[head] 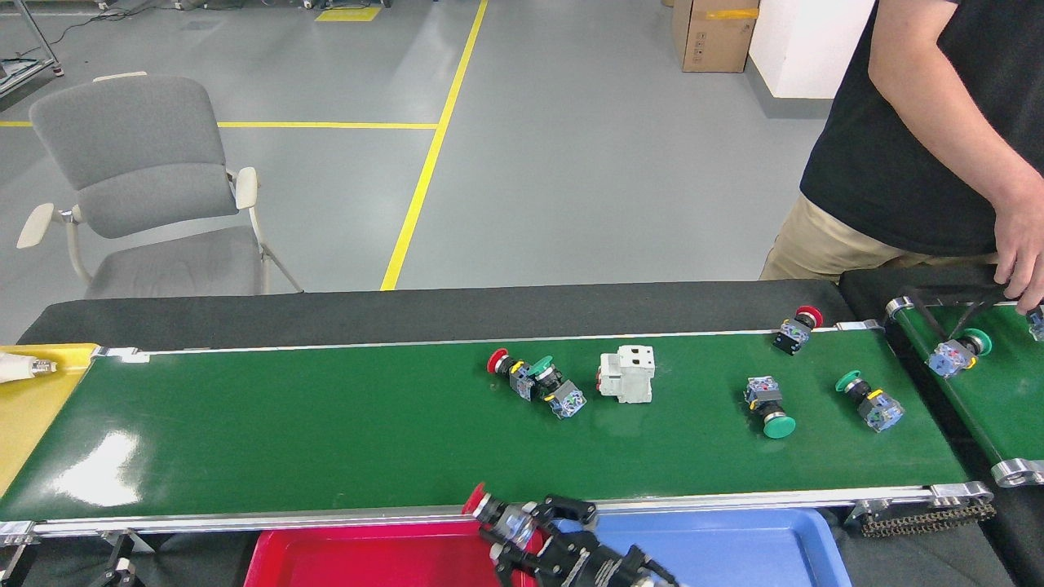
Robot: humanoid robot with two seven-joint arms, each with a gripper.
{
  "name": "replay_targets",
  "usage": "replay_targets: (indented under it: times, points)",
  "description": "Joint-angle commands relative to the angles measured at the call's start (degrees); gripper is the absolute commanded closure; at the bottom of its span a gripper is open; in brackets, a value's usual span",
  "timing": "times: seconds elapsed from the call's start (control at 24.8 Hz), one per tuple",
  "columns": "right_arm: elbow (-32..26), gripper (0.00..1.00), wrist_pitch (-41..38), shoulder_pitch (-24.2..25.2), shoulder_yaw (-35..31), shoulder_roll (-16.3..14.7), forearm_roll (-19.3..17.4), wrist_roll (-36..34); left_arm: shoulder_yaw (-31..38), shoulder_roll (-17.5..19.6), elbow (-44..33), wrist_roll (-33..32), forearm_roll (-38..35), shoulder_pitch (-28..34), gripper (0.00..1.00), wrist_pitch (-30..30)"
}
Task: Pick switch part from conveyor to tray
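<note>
The right pincer (pixel 522 526) is closed around a red-capped switch (pixel 495 511), off the conveyor (pixel 326 432) at its near edge, above the red tray (pixel 367 562). Carrying step; next, lower and release inside the tray.

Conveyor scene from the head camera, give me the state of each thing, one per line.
right gripper: shut on red-capped switch part, over the near rail
conveyor: carrying six parts
red and green switch pair: lying touching
white breaker: upright
green switch: lying, cap toward me
second green switch: lying
red switch: at the far rail
red tray: nothing visible inside
blue tray: nothing visible inside
person's hand: on the side belt frame
</note>
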Motion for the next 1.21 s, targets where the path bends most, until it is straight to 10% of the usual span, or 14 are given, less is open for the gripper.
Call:
replay_targets:
  times: [0.0,0.24,0.65,0.93,1.17]
  points:
    - [-0.9,0.00,-0.2,-0.4,0.9,0.2,0.9,-0.6,0.0,0.7,-1.5,0.0,0.2,-0.5,0.00,-0.6]
    - [-4.0,0.01,5.7,0.7,-7.1,1.8,-0.3,-3.6,-4.2,-0.5,-5.2,-2.4,-0.4,-3.7,0.00,-2.3]
    - [-7.1,0.01,21.4,19.3,-35.4,2.6,-1.3,-19.7,-25.0,-6.5,-5.3,-9.7,-5.0,-12.7,0.00,9.1]
    - [-5.2,0.01,26.3,12.1,-31.1,2.0,0.1,-11.0,-31.5,-10.1,7.6,-9.9,-6.5,-23.3,0.00,10.7]
    - [7.7,0.01,31.1,-3.5,-21.8,3.5,0.8,-5.7,-34.9,-10.4,8.2,-9.9,-6.6,-23.9,0.00,10.7]
